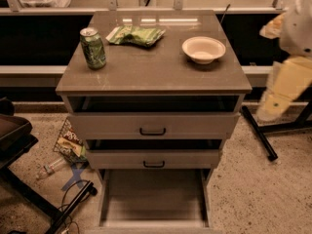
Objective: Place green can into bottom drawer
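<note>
- Lying pulled out at the foot of the cabinet, the bottom drawer point(153, 199) shows a plain grey floor between low side walls, with nothing in it
- Above it sit two grey drawer fronts with black handles, the lower one point(185, 159) and the upper one point(195, 126), each a little way out with a dark gap over it
- On the speckled floor to the left of the cabinet lie a crumpled snack packet point(68, 143) and a clear plastic bottle point(48, 168)
- The green can point(93, 48) stands upright on the cabinet top point(161, 74), near its left edge, silver top and pull tab up, not in the drawer
- The gripper point(273, 104) hangs off to the right of the cabinet, beyond its right edge and well apart from the can; it is a pale blur, and whether it is open or closed cannot be told
- A white bowl point(204, 49) rests on the right side of the top
- A flat green snack bag point(135, 35) lies farther back, just right of the can
</note>
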Robot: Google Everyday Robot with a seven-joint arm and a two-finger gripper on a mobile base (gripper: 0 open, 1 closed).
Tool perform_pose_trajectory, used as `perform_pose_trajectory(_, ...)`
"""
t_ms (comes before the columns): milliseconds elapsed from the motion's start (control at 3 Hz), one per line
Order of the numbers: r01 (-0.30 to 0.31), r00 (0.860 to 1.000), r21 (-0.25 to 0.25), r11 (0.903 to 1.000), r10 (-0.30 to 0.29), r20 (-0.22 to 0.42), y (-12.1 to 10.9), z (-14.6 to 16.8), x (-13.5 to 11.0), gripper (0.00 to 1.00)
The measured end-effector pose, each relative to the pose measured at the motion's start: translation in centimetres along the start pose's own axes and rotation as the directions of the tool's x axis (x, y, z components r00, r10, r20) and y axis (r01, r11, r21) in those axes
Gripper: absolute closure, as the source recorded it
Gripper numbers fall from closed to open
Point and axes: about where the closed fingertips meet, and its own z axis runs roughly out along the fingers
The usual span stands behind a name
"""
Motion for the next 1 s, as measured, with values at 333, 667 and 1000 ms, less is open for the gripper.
perform_pose_trajectory(333, -0.003, 0.987, 0.009, 1.0, 0.002, 0.161, -2.4, 2.0, -4.1, 0.0)
perform_pose_trajectory(667, -0.044, 0.92, 0.016, 0.9989, 0.034, 0.391, -5.7, 4.0, -8.7, 0.0)
perform_pose_trajectory(1000, -0.104, 0.794, -0.009, 0.9945, 0.088, 0.602, -7.8, 5.1, -13.9, 0.0)
